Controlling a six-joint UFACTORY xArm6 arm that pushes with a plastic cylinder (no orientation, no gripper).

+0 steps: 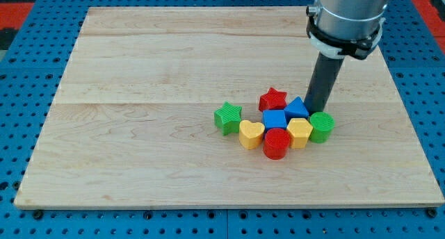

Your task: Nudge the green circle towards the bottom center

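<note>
Green circle (pixel 321 126) just below my tip (pixel 319 112)

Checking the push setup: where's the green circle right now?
The green circle sits at the cluster's right end, right of center, touching the yellow block, with my tip just above it.

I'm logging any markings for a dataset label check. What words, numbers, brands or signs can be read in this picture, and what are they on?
None can be read. The board is bare wood, the green circle and the other blocks are plain, and the arm above my tip, which stands just behind the green circle, shows no legible label.
</note>
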